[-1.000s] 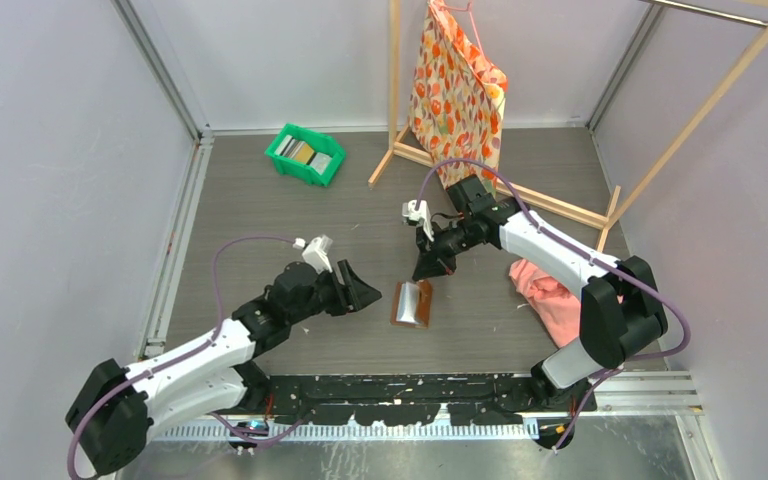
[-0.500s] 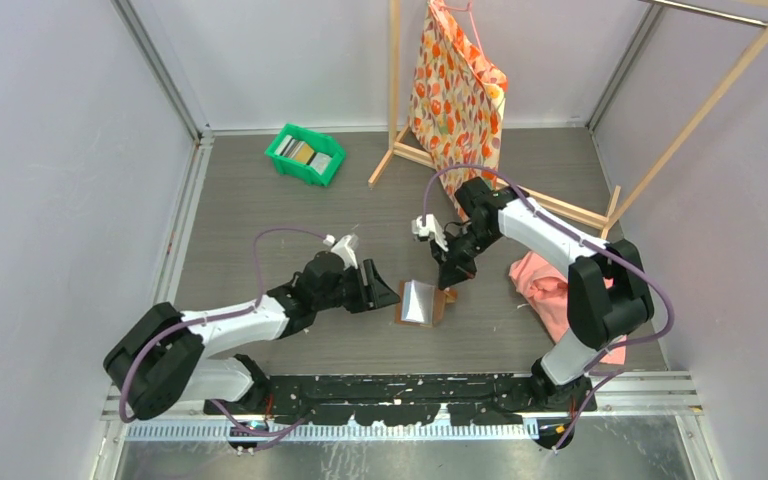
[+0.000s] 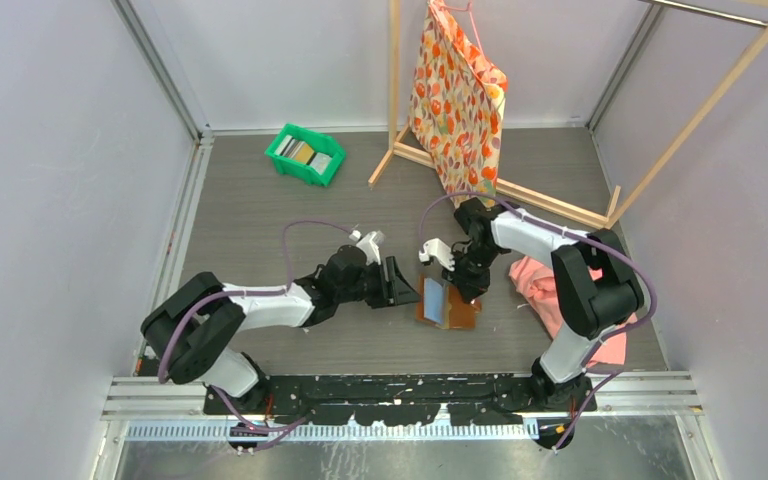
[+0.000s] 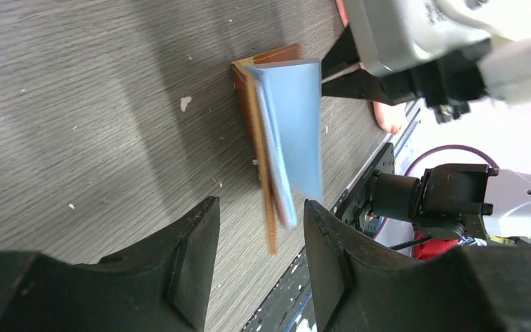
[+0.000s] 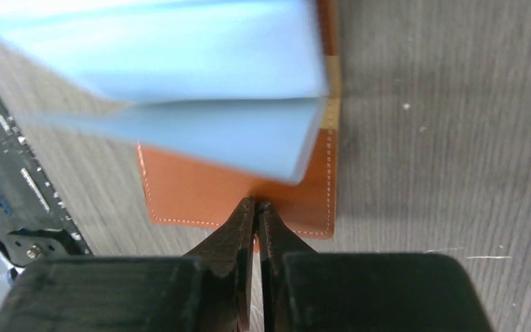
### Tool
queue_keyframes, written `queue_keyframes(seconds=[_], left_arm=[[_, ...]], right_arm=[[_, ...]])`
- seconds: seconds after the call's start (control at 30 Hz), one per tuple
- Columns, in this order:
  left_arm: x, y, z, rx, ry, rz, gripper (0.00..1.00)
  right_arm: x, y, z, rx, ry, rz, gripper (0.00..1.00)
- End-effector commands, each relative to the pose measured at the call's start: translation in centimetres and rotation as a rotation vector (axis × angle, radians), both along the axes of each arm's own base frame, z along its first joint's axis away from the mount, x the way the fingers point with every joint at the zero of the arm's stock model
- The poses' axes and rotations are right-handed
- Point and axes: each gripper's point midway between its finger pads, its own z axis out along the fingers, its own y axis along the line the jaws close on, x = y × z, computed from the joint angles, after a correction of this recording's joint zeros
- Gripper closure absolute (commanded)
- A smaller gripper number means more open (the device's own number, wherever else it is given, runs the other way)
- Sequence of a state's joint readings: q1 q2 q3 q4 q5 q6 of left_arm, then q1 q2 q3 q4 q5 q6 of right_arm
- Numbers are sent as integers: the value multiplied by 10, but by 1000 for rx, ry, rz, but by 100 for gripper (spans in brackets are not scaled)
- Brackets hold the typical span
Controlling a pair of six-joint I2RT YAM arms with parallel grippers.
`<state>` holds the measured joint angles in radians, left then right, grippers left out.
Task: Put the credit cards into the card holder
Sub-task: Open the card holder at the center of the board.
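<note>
Wallet (image 3: 447, 303): likely light, floppy; blue flap upright; best pinch brown edge. Right hand (image 5: 256, 205) closed, tips on cover; left hand (image 4: 261, 207) open, empty.

Top looks down — both wrists closely share the card holder (image 3: 448, 305).

The left gripper (image 4: 261, 211) has its two black fingers (image 4: 187, 256) apart with nothing between them, near the card holder (image 4: 287, 117). The holder lies on the grey wood-grain table (image 4: 97, 90), brown cover down, a light-blue flap lifted. The right gripper (image 4: 328, 75) has its dark tips at the holder's far edge.
</note>
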<state>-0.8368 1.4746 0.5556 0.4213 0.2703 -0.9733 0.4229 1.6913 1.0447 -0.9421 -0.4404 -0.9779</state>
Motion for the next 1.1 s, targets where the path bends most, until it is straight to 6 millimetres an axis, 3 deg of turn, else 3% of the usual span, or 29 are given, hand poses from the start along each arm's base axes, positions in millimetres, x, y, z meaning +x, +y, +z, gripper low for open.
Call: queue_keyframes(seconds=[0.0, 0.17, 0.3, 0.4, 0.53, 0.87, 1.07], left_arm=[[9, -23, 29, -109, -58, -36, 51], [12, -27, 18, -80, -37, -43, 51], [11, -27, 1, -41, -1, -50, 51], [9, -29, 0, -56, 4, -60, 49], [10, -28, 15, -96, -29, -51, 47], [10, -4, 42, -79, -114, 23, 43], [11, -7, 71, -118, -157, 13, 48]], right_arm=[[24, -2, -2, -35, -82, -86, 86], [21, 18, 22, 85, -75, -106, 75], [19, 25, 34, 134, -58, -113, 71], [18, 26, 38, 153, -57, -118, 67], [20, 23, 39, 151, -63, -129, 65], [25, 18, 42, 151, -73, -151, 63], [26, 15, 45, 157, -82, -159, 60]])
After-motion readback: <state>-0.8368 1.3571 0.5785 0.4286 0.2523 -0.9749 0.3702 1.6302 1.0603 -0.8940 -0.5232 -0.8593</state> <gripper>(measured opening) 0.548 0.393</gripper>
